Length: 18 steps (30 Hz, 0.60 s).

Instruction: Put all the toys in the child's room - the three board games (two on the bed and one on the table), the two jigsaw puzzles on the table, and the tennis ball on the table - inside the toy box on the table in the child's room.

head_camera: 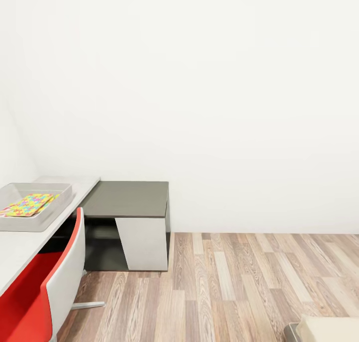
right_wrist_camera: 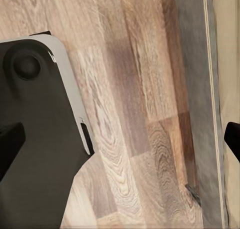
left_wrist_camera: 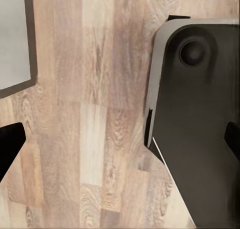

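No readable writing, brand or label is visible on any item.

Head view: the bench (head_camera: pixel 30 242) runs along the left, its pale grey top cut off by the left edge, joined at the far end to a lower dark grey section (head_camera: pixel 127 198) with a white slanted panel (head_camera: pixel 144 242). The toy box (head_camera: pixel 35 223), a shallow pale grey tray, sits on the bench; its left part is out of frame. Inside it lie the jigsaw puzzles (head_camera: pixel 31 204), multicoloured; how many are stacked cannot be told. A red and white chair (head_camera: pixel 55 282) stands near the bench, partly cropped. A beige bed (head_camera: pixel 331 328) corner shows at the near right.

Wrist views: both sets of jaws stand wide, holding nothing, fingertips (left_wrist_camera: pixel 10 144) (right_wrist_camera: pixel 10 141) at the frame edges above the wood floor (left_wrist_camera: pixel 90 114).
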Motion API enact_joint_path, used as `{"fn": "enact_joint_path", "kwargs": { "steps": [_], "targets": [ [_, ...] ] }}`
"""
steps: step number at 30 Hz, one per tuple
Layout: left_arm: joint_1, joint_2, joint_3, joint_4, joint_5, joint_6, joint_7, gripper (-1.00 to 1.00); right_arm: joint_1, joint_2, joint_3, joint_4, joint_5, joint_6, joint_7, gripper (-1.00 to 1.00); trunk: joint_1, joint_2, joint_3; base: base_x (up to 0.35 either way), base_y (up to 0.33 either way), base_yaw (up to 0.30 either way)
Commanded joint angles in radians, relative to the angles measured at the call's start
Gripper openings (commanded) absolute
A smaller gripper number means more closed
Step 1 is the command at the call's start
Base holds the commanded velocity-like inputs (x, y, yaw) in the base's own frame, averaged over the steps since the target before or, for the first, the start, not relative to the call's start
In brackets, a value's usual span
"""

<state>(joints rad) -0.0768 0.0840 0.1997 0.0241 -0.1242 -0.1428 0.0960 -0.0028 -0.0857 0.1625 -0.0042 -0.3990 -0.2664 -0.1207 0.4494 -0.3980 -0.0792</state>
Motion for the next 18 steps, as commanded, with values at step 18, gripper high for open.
{"fn": "enact_joint_path", "kwargs": {
  "steps": [18],
  "targets": [
    [-0.001,-0.035,0.005,0.001,-0.010,-0.005,0.004,1.00,0.000,0.003,0.004,0.000,-0.011,-0.005,-0.010,1.00,0.001,-0.002,-0.002,0.000,0.000,0.000]
  ]
}}
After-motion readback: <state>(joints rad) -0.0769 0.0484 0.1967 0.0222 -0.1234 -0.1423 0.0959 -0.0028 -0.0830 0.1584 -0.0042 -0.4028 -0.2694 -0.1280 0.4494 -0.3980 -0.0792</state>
